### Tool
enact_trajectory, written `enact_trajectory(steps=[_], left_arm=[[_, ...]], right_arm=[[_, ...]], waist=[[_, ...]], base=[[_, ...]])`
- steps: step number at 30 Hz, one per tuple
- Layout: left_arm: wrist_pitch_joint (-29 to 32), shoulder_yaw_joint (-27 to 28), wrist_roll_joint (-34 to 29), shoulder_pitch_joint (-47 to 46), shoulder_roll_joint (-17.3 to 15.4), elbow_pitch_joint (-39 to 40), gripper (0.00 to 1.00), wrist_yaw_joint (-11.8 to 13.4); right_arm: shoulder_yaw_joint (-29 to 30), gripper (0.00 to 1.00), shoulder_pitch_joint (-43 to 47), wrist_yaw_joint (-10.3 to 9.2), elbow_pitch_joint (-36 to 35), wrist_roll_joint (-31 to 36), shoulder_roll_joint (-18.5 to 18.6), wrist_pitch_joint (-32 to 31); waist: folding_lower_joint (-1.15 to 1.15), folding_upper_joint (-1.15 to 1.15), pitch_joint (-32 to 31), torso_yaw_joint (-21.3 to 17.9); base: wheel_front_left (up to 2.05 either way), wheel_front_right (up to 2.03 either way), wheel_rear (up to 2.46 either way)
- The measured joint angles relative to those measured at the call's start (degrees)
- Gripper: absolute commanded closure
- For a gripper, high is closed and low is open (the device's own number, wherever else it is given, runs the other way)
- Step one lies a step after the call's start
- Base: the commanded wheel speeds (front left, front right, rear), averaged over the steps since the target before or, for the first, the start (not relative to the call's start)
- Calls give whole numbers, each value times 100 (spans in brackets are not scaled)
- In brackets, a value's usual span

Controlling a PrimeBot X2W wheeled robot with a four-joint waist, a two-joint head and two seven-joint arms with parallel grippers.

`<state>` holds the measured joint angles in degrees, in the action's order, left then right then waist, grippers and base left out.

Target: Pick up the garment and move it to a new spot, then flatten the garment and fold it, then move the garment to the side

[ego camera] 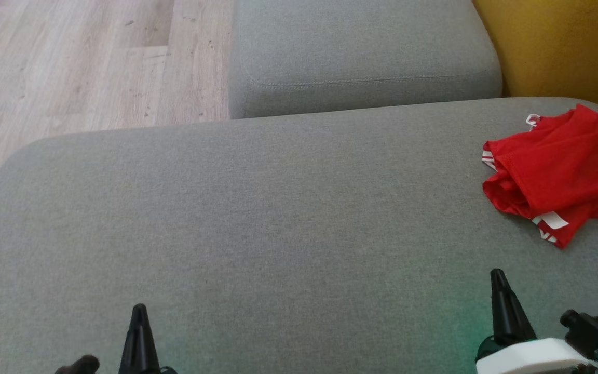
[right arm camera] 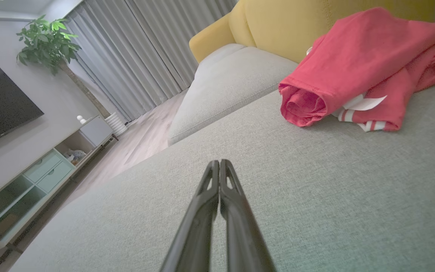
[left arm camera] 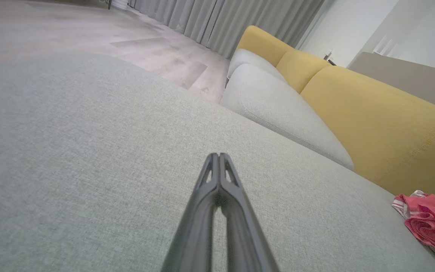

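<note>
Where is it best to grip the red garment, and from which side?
Probably the rolled fold at the left edge of the garment: it bulges off the cushion. Come from the front with the right gripper, the nearer one, jaws opened first.

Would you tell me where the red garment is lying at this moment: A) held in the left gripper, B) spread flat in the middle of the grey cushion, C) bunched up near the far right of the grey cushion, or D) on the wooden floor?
C: the red garment lies crumpled at the far right of the grey cushion, beyond the shut right gripper, with neither gripper touching it.
</note>
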<state>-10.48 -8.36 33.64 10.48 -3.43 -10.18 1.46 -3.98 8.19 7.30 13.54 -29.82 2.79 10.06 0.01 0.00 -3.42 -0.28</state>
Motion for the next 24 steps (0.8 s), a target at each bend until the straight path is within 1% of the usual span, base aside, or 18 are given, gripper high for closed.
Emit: enact_trajectory(steps=[5,24], left_arm=[[78,47,266,-35,-7,-26,100,-31],[359,241,1585,-325,-37,-127,100,-207]], right_arm=[[37,100,-46,0,21,-279,3,-52],[210,100,-274,0,60,-1675,44,-354]], waist=[[0,0,16,1],[0,0,94,7]], base=[[0,0,0],[0,0,0]])
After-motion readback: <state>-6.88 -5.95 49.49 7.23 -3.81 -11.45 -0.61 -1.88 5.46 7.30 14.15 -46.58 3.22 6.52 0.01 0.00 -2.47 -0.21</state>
